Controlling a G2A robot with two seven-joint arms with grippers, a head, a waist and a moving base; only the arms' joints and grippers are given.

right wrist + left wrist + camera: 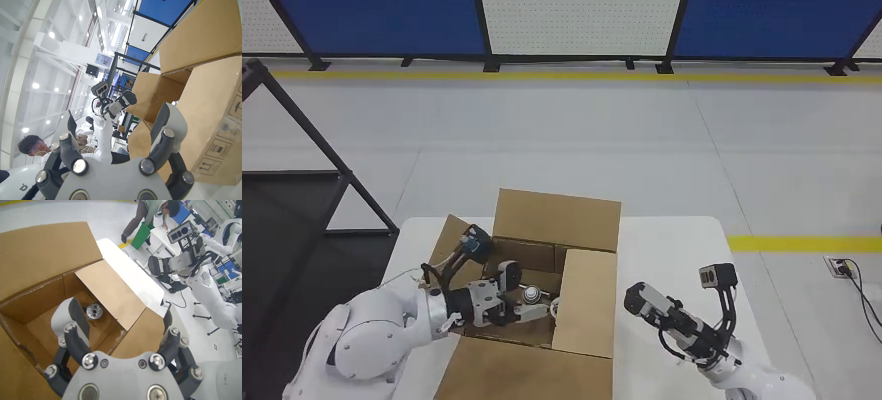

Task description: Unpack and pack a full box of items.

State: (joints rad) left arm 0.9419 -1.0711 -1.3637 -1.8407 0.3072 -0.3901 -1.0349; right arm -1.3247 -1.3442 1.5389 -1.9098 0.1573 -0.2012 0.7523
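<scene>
cardboard box (557,218): open, flaps (587,300) up | shiny round metal part (94,311): deep on the box floor, close to a wall | left gripper (121,315): spread wide, holding nothing, above the box mouth | right gripper (118,117): spread, empty, just outside the box | tip: likely go straight down, miss the flaps, squeeze the part's rim

The left gripper (121,306) hangs spread wide over the open cardboard box (47,256), both fingers above the inside. On the box floor lies a round metal part (94,311), possibly a knob. A white table (136,279) runs beside the box
</scene>
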